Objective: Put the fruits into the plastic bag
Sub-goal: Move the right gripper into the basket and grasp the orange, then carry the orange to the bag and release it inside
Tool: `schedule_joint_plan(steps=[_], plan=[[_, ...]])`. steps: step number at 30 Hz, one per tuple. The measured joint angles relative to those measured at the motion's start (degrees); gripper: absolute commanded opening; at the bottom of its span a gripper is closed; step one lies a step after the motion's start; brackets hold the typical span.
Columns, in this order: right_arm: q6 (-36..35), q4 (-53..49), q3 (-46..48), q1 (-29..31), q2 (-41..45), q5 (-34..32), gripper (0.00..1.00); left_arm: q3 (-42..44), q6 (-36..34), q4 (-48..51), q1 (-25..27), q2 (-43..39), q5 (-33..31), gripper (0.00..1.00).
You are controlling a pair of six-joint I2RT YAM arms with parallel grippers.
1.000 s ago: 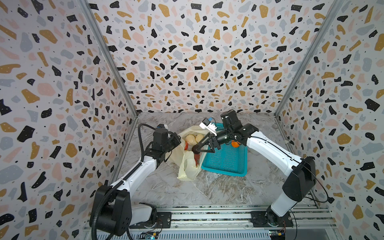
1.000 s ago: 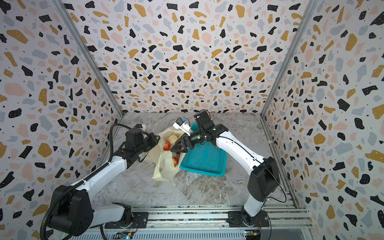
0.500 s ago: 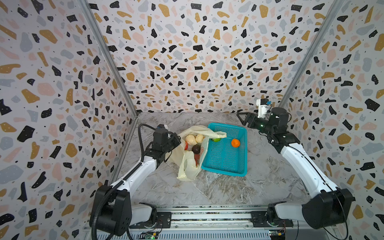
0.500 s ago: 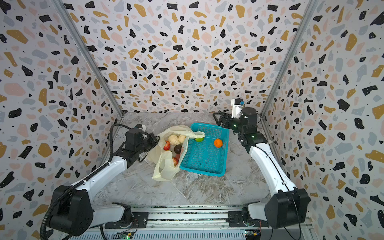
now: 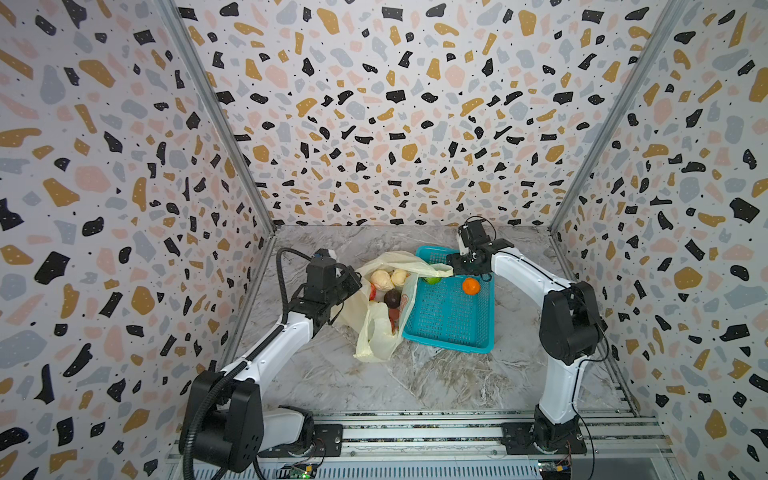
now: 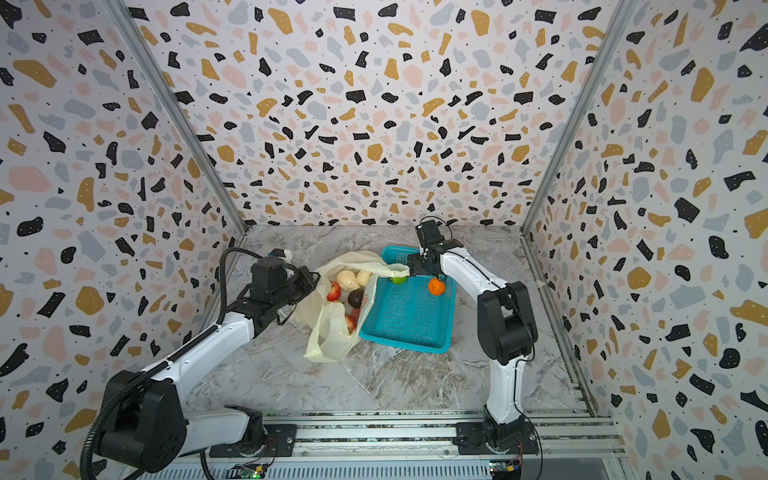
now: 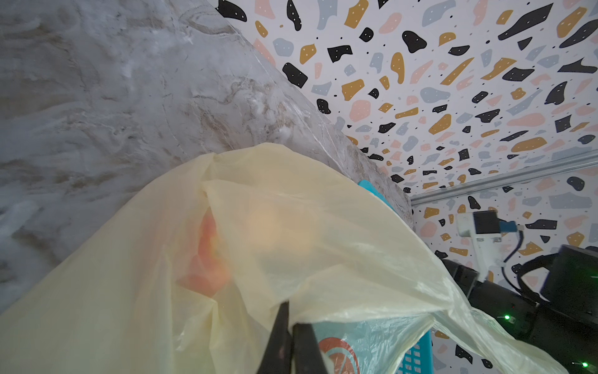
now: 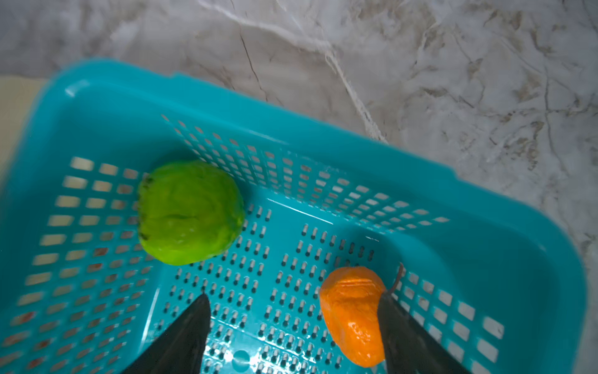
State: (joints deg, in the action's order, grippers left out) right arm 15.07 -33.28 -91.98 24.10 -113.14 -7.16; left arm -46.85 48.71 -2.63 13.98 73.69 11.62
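**Nearly bagged: two fruits left in the basket**

Poised over the far end of the teal basket, the right gripper hangs with its jaws spread wide and holding nothing. The orange fruit lies between them, but well off centre. It sits against, or just beside, the inner face of the finger farther from the plastic bag. Its long axis runs roughly along the fingers rather than across them, so a straight close would likely meet its narrow width. The jaws probably need to shift toward it first.

The green fruit rests beyond the fingertips, against the basket's end wall on the side nearer the bag.

Across the table, the left gripper is pinched tight on the bag's thin edge and holds the mouth up beside the basket. Inside the bag are two cream-white fruits, a dark round one and two red ones. Anything deeper is hidden by the folds.

With the left arm busy holding the bag, the right arm is the nearer one and the only one free for either remaining fruit.
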Motion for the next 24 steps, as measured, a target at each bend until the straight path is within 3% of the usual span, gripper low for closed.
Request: schedule_joint_plan(steps=[7,14,20,24], plan=[[-1.5,-1.4,3.1,0.3,-1.7,-6.8,0.82,0.0,-0.1,0.0,0.0,0.0,0.0,0.00],[-2.4,0.2,4.6,0.0,-3.2,-7.4,0.80,0.0,-0.1,0.0,0.0,0.4,0.1,0.00],[-2.3,0.7,4.6,-0.1,-6.1,-5.0,0.72,0.0,-0.4,0.1,0.0,0.6,0.0,0.00],[-2.0,2.3,5.1,-0.1,-5.8,-3.8,0.59,0.0,-0.6,0.2,0.0,0.6,0.0,0.00]])
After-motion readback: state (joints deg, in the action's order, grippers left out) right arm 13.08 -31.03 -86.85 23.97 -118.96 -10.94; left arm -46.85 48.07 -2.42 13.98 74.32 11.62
